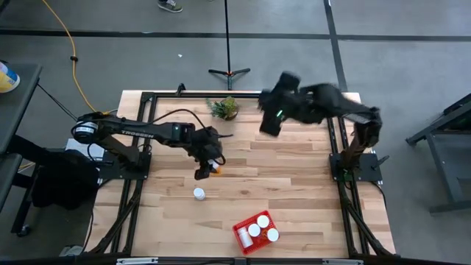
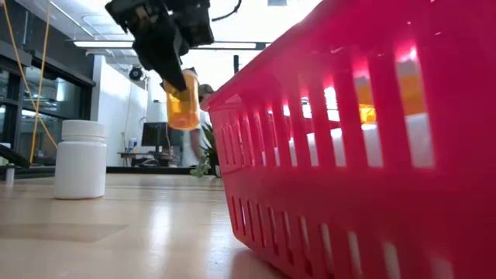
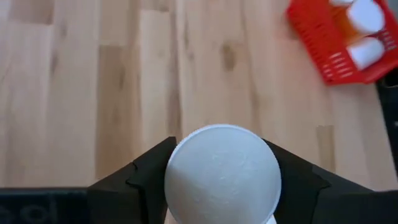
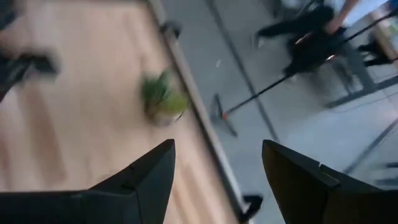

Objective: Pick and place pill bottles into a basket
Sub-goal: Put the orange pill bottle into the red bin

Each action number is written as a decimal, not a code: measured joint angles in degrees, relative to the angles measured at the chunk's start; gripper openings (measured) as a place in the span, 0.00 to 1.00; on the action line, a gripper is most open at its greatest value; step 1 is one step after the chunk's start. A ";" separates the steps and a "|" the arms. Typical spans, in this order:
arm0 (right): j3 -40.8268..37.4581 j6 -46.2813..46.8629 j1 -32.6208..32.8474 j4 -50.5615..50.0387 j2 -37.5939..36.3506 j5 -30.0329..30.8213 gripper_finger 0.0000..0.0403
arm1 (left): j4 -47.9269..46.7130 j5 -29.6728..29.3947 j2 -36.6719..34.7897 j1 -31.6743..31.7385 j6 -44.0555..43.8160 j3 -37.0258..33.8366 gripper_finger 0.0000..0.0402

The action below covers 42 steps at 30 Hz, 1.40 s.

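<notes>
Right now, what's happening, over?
Left gripper shut on bottle, lifted. Right gripper open, moving near plant. Basket holds four. One bottle left standing.

The left pincer hangs mid-bench, raised, clamping a pill bottle. Bare wood runs from it to the basket at the near edge, right of centre. Only one upright white-capped bottle stands near that path, just left of it. The potted plant and right pincer are far back.
</notes>
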 joint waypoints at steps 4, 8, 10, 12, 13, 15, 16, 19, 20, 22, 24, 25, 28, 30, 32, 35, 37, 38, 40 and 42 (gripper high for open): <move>0.00 -3.80 -4.60 9.21 -5.82 -3.62 0.58 | 2.08 -1.61 0.00 -3.05 -3.16 0.60 0.63; 0.08 -5.64 -8.39 15.02 -10.24 -9.54 0.58 | 6.03 -2.73 0.00 -6.16 -7.31 0.62 0.58; 0.11 -6.00 -9.49 15.73 -11.40 -11.44 0.58 | 8.41 -3.81 0.00 -8.00 -9.32 0.62 0.58; 0.11 -6.16 -10.14 15.53 -11.85 -12.78 0.58 | 10.93 -5.08 0.72 -9.87 -11.78 0.64 0.58; 0.11 -6.16 -10.31 15.16 -11.92 -13.44 0.58 | 12.24 -5.88 1.24 -10.73 -13.12 0.68 0.59; 0.00 -6.51 -10.51 13.89 -11.92 -14.14 0.58 | 13.98 -6.32 2.81 -12.63 -15.46 0.66 0.62; 0.00 -6.79 -10.51 13.36 -11.92 -14.40 0.58 | 15.70 -6.58 3.93 -13.57 -16.46 0.80 0.63; -0.02 -7.23 -10.51 12.41 -11.64 -15.32 0.58 | 16.53 -6.76 8.51 -16.17 -18.72 2.67 0.61; -0.03 -7.23 -10.51 12.03 -11.60 -15.67 0.58 | 17.05 -6.76 10.24 -16.93 -19.15 3.86 0.60; -0.11 -6.84 -10.51 10.99 -11.28 -16.18 0.58 | 17.12 -6.50 13.39 -18.11 -19.37 6.84 0.58; -0.11 -5.87 -10.51 10.67 -11.16 -16.90 0.58 | 17.25 -6.15 16.52 -19.22 -19.36 10.53 0.58; -0.13 -5.57 -10.51 10.11 -11.16 -17.31 0.58 | 16.90 -6.12 17.87 -19.68 -19.11 12.40 0.58; -0.11 -4.08 -10.49 9.92 -11.16 -18.44 0.58 | 15.93 -5.94 21.58 -21.03 -16.71 17.79 0.59; -0.11 -2.99 -10.49 9.92 -11.16 -18.64 0.58 | 11.60 -5.16 22.94 -21.98 -15.15 20.30 0.61; -0.11 -2.20 -10.49 9.91 -11.16 -18.65 0.58 | 11.35 -4.19 24.32 -22.78 -14.38 22.41 0.62; -0.11 -0.43 -10.49 9.80 -11.16 -18.73 0.58 | 9.40 -4.18 24.41 -24.20 -14.32 23.68 0.60; -0.11 0.29 -10.49 9.27 -11.16 -19.05 0.58 | 10.46 -4.30 24.32 -24.97 -14.52 24.02 0.58; -0.11 0.78 -10.47 8.93 -11.16 -19.34 0.58 | 10.16 -4.28 24.28 -25.33 -15.03 23.89 0.58; -0.11 2.10 -10.14 8.10 -11.15 -19.68 0.58 | 10.39 -4.50 24.44 -26.14 -16.02 23.89 0.58; -0.11 3.29 -9.43 7.50 -11.16 -19.67 0.58 | 11.31 -4.60 24.44 -26.93 -16.37 23.78 0.58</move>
